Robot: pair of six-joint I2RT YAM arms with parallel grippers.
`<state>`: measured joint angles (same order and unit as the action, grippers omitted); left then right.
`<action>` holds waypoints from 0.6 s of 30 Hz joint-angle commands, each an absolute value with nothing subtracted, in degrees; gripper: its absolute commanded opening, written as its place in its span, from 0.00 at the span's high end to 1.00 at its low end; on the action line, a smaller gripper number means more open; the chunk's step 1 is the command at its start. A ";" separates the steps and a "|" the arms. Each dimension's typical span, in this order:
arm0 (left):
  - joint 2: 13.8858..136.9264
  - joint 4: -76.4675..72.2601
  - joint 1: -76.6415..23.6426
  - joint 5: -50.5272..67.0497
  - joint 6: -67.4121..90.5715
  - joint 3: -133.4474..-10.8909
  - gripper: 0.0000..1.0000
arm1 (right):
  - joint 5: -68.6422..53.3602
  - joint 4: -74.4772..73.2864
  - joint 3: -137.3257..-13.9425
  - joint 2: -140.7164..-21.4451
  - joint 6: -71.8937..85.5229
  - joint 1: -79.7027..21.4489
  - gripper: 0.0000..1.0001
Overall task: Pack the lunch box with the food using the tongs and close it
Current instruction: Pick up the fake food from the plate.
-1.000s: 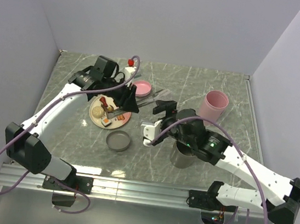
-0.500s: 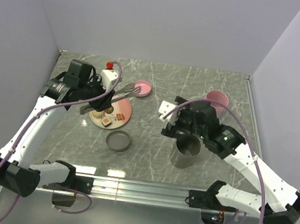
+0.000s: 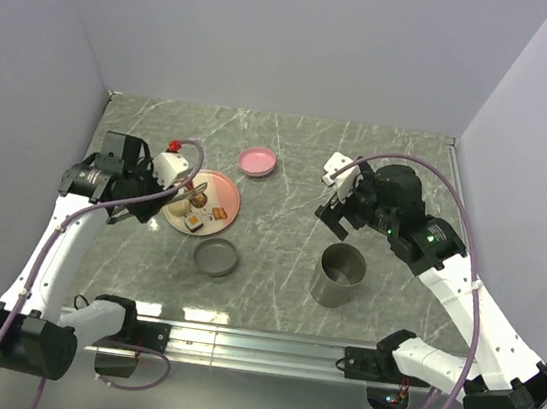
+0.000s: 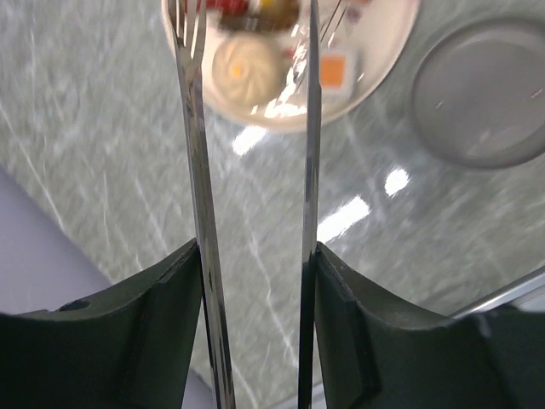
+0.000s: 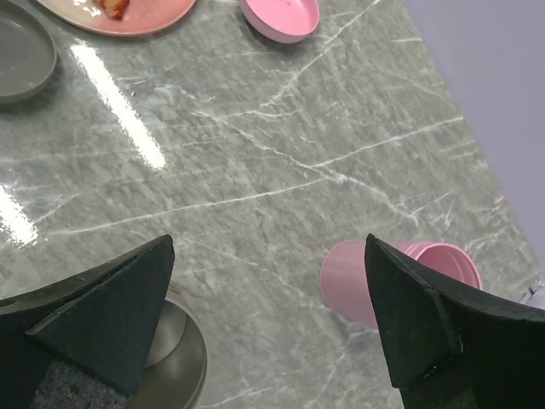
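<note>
The left end effector (image 4: 255, 254) is clenching the tongs (image 4: 194, 128), its fingers pressing on both silver arms from outside, and the tongs' long axis is running straight up the wrist frame toward the plate (image 4: 379, 51) at the top edge. The food (image 4: 247, 68) is sitting on that plate, dead ahead of the tips: a pale bun is lying between the two arms and an orange-and-white piece (image 4: 336, 70) just outside the one nearer the frame's right. The left arm is the nearer one. The right end effector (image 3: 337, 201) is hanging released, jaws wide and holding nothing, near the grey container (image 3: 340, 274), probably the lunch box, in the overhead frame's lower right, well apart from the plate.
</note>
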<state>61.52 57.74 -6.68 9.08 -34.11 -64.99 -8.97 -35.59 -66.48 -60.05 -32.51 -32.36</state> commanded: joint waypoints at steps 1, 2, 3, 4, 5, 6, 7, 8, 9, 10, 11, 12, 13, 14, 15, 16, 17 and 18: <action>60.64 58.53 -1.69 8.87 -40.51 -63.46 0.44 | -10.54 -36.64 -68.55 -59.32 -30.50 -30.85 0.00; 60.91 59.14 -0.54 9.92 -41.56 -63.37 0.44 | -11.07 -37.43 -69.51 -60.02 -30.06 -30.50 0.00; 61.17 59.32 -0.18 10.19 -42.96 -63.37 0.44 | -11.42 -38.31 -70.04 -60.55 -29.88 -30.15 0.00; 61.69 59.41 2.35 10.28 -43.50 -63.28 0.44 | -11.60 -39.80 -70.92 -60.99 -29.62 -29.62 0.00; 61.96 59.59 3.33 10.54 -44.03 -63.28 0.44 | -11.86 -40.34 -71.28 -61.43 -28.92 -29.36 0.00; 62.22 59.68 4.12 10.81 -45.08 -63.11 0.44 | -12.56 -40.95 -71.54 -62.04 -28.74 -29.18 0.00; 62.66 59.68 5.70 11.07 -45.52 -63.02 0.44 | -12.83 -41.48 -71.80 -62.40 -28.22 -28.83 0.00; 62.93 59.68 6.41 11.34 -45.96 -62.93 0.44 | -13.01 -41.40 -71.72 -62.49 -27.95 -28.74 0.00; 63.19 60.03 6.94 11.86 -47.01 -62.67 0.44 | -13.18 -41.31 -71.63 -62.40 -27.86 -28.57 0.00; 63.45 60.20 7.81 12.13 -47.37 -62.58 0.44 | -13.18 -41.22 -71.46 -62.32 -27.86 -28.56 0.00; 63.54 60.29 8.08 12.30 -47.63 -62.32 0.43 | -13.18 -41.13 -71.46 -62.31 -27.86 -28.48 0.00; 63.63 60.38 8.09 12.39 -48.16 -61.88 0.43 | -12.92 -41.05 -71.37 -62.31 -27.95 -28.48 0.00; 63.63 60.29 8.17 12.48 -48.34 -61.61 0.43 | -12.83 -41.13 -71.37 -62.14 -28.21 -28.39 0.00; 63.63 60.29 8.26 12.65 -48.51 -61.44 0.42 | -12.75 -41.13 -71.28 -62.23 -28.39 -28.30 0.00; 63.55 60.29 8.17 13.18 -48.78 -61.09 0.41 | -12.57 -41.13 -71.28 -62.23 -28.56 -28.30 0.00; 63.81 60.47 8.17 13.44 -48.78 -61.08 0.41 | -12.48 -41.31 -71.28 -62.31 -28.65 -28.30 0.00; 63.98 60.47 8.17 13.80 -48.95 -60.91 0.40 | -12.48 -41.31 -71.28 -62.49 -28.65 -28.39 0.00; 64.16 60.29 8.17 13.89 -48.69 -60.73 0.40 | -12.39 -41.31 -71.37 -62.40 -28.65 -28.39 0.00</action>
<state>64.07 60.05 7.97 11.14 -46.85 -60.95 -12.10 -41.47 -69.21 -62.61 -29.17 -28.82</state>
